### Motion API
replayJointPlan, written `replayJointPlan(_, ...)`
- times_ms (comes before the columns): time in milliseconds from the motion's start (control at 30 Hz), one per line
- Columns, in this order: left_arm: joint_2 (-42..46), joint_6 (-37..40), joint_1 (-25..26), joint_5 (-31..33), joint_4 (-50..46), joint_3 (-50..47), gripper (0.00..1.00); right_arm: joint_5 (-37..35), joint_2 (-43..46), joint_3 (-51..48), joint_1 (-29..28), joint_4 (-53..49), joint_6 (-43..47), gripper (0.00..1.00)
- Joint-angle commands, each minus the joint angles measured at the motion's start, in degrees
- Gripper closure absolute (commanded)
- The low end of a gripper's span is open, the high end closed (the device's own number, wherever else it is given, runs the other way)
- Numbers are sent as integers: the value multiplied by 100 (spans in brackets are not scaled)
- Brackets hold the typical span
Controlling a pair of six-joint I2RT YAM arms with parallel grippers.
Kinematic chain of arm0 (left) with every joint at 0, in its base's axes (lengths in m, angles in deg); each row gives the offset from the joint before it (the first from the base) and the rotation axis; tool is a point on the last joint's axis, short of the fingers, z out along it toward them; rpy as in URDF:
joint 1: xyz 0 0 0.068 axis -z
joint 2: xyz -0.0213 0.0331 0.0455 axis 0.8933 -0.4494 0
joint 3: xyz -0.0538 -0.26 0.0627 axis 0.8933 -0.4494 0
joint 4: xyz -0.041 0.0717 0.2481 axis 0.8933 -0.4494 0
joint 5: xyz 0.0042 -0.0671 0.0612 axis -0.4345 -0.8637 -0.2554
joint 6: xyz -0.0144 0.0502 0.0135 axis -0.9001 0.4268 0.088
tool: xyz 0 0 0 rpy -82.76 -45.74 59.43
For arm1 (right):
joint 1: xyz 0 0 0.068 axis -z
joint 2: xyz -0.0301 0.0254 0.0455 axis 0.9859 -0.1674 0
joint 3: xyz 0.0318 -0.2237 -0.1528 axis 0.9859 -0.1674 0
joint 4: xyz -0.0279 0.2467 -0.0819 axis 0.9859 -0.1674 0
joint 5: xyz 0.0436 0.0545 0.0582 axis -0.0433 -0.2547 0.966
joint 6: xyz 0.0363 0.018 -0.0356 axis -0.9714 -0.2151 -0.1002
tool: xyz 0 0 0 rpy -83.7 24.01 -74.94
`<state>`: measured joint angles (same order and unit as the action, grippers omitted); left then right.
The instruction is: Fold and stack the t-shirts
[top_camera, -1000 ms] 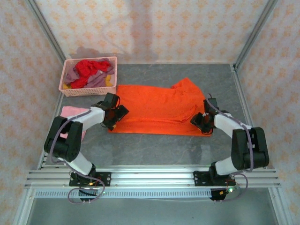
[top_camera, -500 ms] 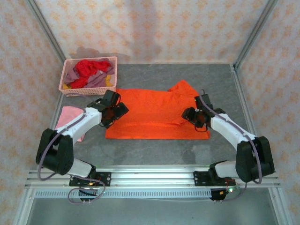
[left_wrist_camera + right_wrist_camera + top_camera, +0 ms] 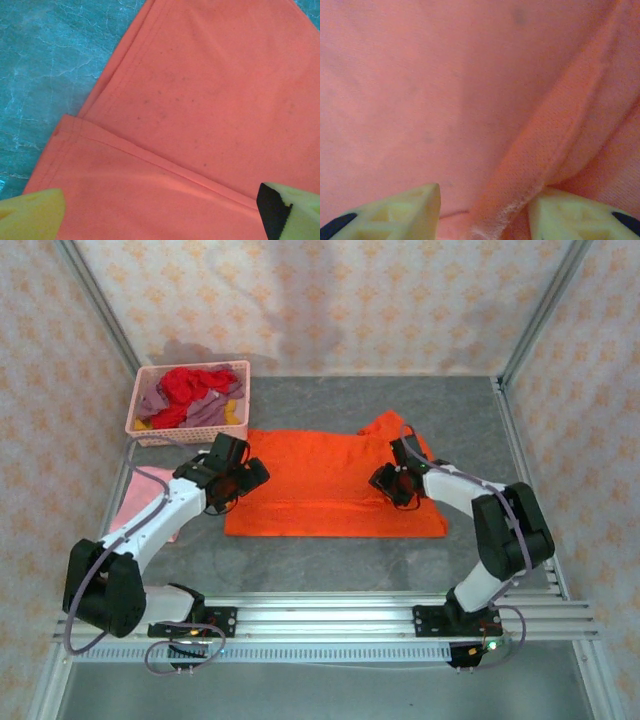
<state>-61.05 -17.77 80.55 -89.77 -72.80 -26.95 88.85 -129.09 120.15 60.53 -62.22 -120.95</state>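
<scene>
The orange t-shirt lies flat in the middle of the grey surface, with its near edge folded over. The left tool hangs over the shirt's left edge, its fingers wide apart above the cloth. The right tool sits low on the right part of the shirt. It is partly open, with a raised ridge of orange cloth in the gap; I cannot tell if it pinches the cloth. A pink t-shirt lies at the left, under the left arm. A heap of shirts, red, mauve and yellow, fills the pink basket at the far left
</scene>
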Motion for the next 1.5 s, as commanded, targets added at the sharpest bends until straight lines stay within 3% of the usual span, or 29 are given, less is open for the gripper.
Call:
replayJointPlan(0,156,169,32,273,-155,-127,0,-31,-258,425,1,105,90,56)
replayJointPlan(233,167,213,32,347,-114,-300,0,96,-1135,1525,63,-34,424,55)
replayJointPlan(433,121,229,32,232,51,-371,0,19,-1248,2339,110,-604,1172,44)
replayJointPlan(667,164,247,32,179,182,-466,0,-811,-17,1171,314,-432,956,43)
replayJointPlan(800,126,263,32,139,243,-487,0,-680,521,270,454,-226,701,44)
replayJointPlan(933,39,316,32,96,295,-439,0,-151,373,-9,406,-8,547,43)
replayJointPlan(1267,39,327,32,86,286,-485,0,390,-696,777,-31,455,353,43)
replayJointPlan(1467,8,327,32,69,343,-521,0,202,-1211,1578,-21,241,608,43)
